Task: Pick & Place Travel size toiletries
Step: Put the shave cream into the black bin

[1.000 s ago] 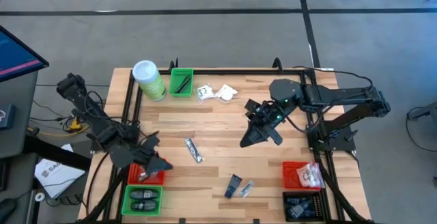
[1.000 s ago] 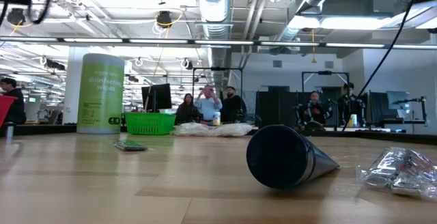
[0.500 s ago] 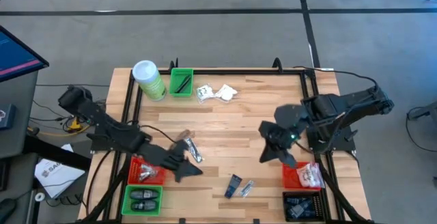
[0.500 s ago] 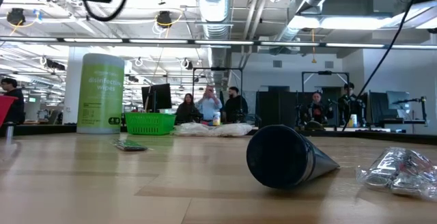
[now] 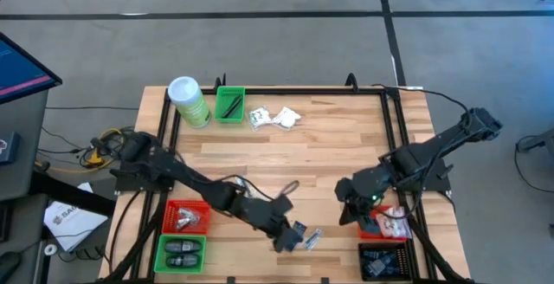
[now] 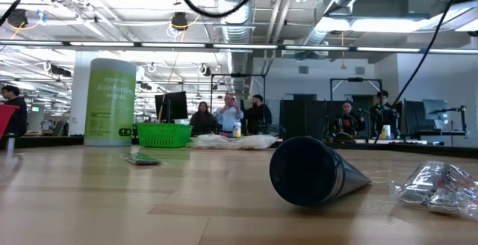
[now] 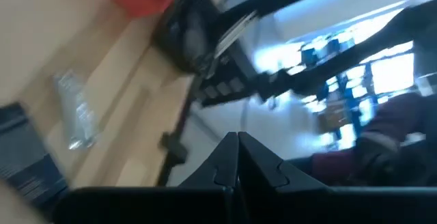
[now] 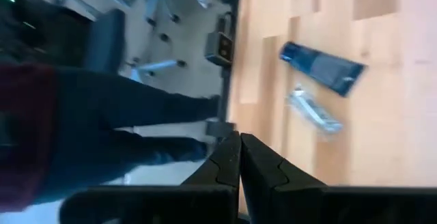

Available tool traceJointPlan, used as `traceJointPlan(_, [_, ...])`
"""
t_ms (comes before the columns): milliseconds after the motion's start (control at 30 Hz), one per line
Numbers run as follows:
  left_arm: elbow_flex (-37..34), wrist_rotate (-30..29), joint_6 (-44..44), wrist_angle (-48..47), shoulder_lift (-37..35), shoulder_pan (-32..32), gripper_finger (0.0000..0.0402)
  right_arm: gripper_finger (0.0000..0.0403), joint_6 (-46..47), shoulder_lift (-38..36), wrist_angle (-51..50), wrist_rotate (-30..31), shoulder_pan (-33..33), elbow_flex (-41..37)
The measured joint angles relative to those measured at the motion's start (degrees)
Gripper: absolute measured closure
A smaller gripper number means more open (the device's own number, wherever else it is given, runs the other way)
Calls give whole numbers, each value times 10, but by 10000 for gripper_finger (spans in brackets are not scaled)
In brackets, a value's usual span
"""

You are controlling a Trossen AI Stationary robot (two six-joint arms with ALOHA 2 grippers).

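Note:
In the high view a dark blue packet (image 5: 298,230) and a silvery packet (image 5: 312,239) lie flat near the table's near edge. White sachets (image 5: 273,117) lie by the far edge. My left gripper (image 5: 281,237) is shut and hovers just left of the dark blue packet. Its wrist view shows the silvery packet (image 7: 75,112) and the blue packet (image 7: 20,149) off to one side. My right gripper (image 5: 348,206) is shut and sits beside the right red bin (image 5: 370,229). Its wrist view shows the blue packet (image 8: 321,63) and the silvery one (image 8: 314,112). The low view shows both packets but neither gripper: dark (image 6: 310,172), silvery (image 6: 437,189).
A green canister (image 5: 188,100) and a small green bin (image 5: 229,105) stand at the far left. A red bin (image 5: 184,218) and a green bin (image 5: 179,254) sit near left. A black bin (image 5: 381,262) sits near right. People stand in the room beyond.
My left arm has swept from over the left red bin toward the near middle of the table, ending beside the dark blue packet. My right arm has drawn back from the table's middle toward the right and near edge, beside the right red bin.

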Motion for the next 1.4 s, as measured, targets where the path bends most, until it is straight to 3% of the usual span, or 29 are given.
traceJointPlan(100, [32, 20, -4, -22, 40, 0, 401, 403, 37, -26, 88, 12, 19, -60])
traceJointPlan(267, [46, 40, -28, -32, 86, 1, 401, 403, 54, -47, 103, 72, 45, -101])
traceJointPlan(600, [99, 86, -40, -55, 152, 1, 401, 403, -97, 19, 102, 73, 55, -113])
traceJointPlan(800, [107, 114, -44, -145, 161, 0, 401, 403, -160, 83, 101, 73, 54, -114])
traceJointPlan(1000, [107, 127, -50, -166, 161, 0, 401, 403, -173, 136, 99, 73, 35, -114])
traceJointPlan(1200, [107, 142, -61, -138, 160, 0, 401, 403, -173, 142, 106, 73, 12, -114])
traceJointPlan(1400, [106, 141, -61, -189, 160, 2, 401, 403, -189, 125, 106, 74, -10, -113])
